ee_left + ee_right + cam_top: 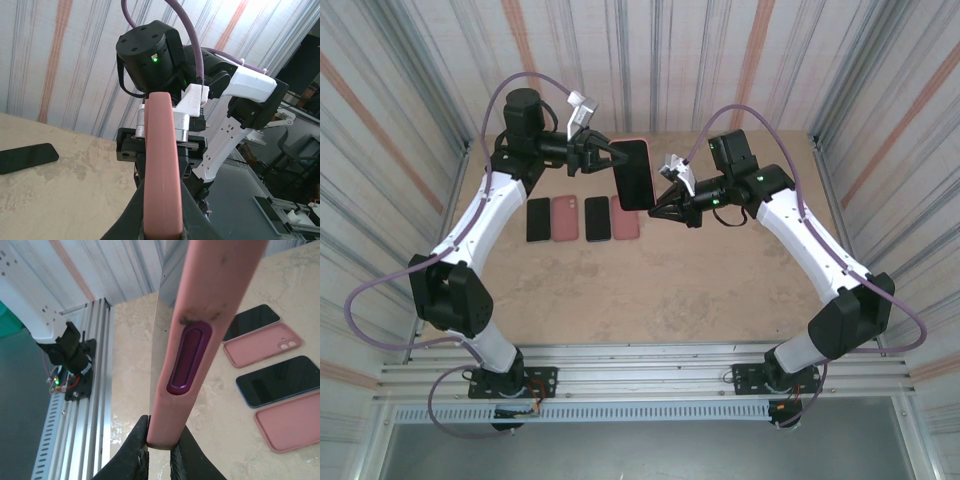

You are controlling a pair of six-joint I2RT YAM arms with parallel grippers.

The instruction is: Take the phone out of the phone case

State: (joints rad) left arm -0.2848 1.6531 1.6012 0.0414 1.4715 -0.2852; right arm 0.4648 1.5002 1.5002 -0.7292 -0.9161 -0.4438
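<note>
Right claw (160, 452), nearest the lens in its own wrist view: both fingers are pinched in on one end of the pink phone case (200, 315), one on each face, with no gap visible. The case hangs in the air above the table (650, 290), edge toward that camera, and shows a purple side button (186, 360). The phone (635, 175) sits inside it, dark screen showing in the top view and fully seated as far as can be seen. Left claw (161, 220), at the far end: closed tight across the opposite end of the case, so the two arms carry the one object between them. Below, flat on the table and well apart from the held case, lies a row that includes a bare phone (538, 220) and an empty case (565, 218).

Step in hand, as judged: the two-armed hold is set, but separation has not begun. The next move calls for one claw to keep the case firm while the other frees a corner of the lip or presses the phone out. Since each claw appears to clamp phone and case together, one hold would likely need shifting first.
</note>
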